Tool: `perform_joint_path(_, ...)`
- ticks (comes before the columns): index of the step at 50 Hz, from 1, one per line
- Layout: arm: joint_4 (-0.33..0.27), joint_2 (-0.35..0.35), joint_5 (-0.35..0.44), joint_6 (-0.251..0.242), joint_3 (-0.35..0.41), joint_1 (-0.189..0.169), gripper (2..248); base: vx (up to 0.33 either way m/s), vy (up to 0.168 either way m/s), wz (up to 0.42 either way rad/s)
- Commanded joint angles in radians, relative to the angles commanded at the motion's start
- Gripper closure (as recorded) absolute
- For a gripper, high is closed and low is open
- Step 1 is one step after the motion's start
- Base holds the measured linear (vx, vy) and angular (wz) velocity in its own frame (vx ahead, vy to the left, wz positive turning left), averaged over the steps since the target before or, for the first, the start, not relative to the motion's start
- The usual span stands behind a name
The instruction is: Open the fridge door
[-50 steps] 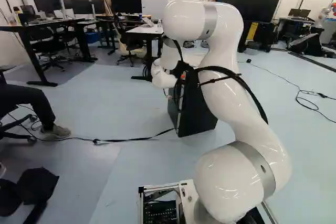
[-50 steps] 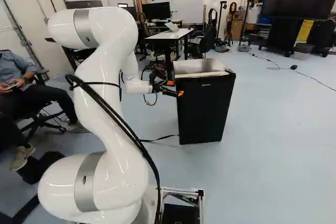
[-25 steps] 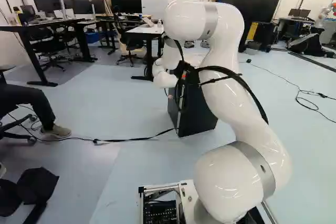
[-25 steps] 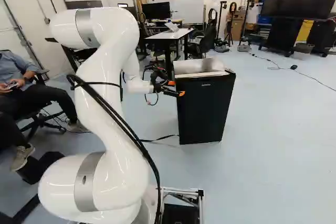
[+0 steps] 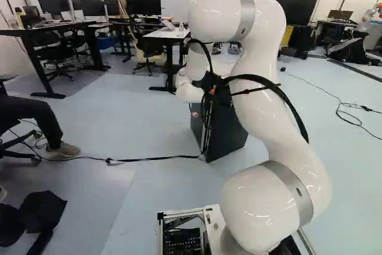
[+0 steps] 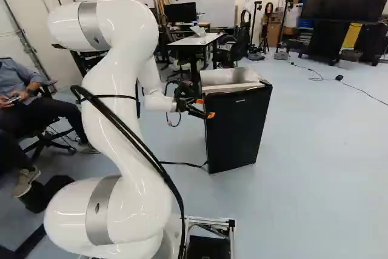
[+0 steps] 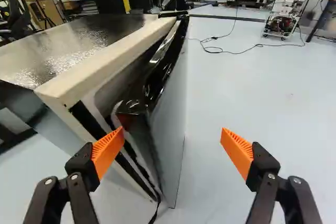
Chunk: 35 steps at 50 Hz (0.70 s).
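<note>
The black fridge [image 6: 233, 83] stands ahead of the arm, its pale top dented in. Its door [image 6: 237, 128] is ajar; in the wrist view a narrow dark gap separates the door [image 7: 170, 124] from the fridge body [image 7: 100, 59]. At the door's free edge, my gripper [image 6: 205, 108] has its fingers spread. Seen from the wrist, the gripper [image 7: 172, 132] is open, one orange pad [image 7: 109, 149] at the gap by the door's edge, the other out beyond the door's outer face. Whether that first pad touches the door, I cannot tell.
A white table [image 6: 197, 40] stands behind the fridge. A black cable [image 5: 149, 159] runs over the floor to the fridge's foot. Someone sits on a chair at the left of both base views. Another robot [image 7: 286, 11] stands far off.
The fridge door has swung out a little from the body, its free edge now nearer the base. The arm has shifted slightly, its upper part higher in the right base view. The base has stayed still.
</note>
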Motion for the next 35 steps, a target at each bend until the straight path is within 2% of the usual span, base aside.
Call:
perform_joint_path(26, 0.156, 0.083, -0.026, 0.0, 0.148, 0.022, 3, 0.0, 0.0, 0.0)
perform_joint_path(35, 0.207, 0.094, -0.032, 0.0, 0.167, 0.026, 3, 0.0, 0.0, 0.0)
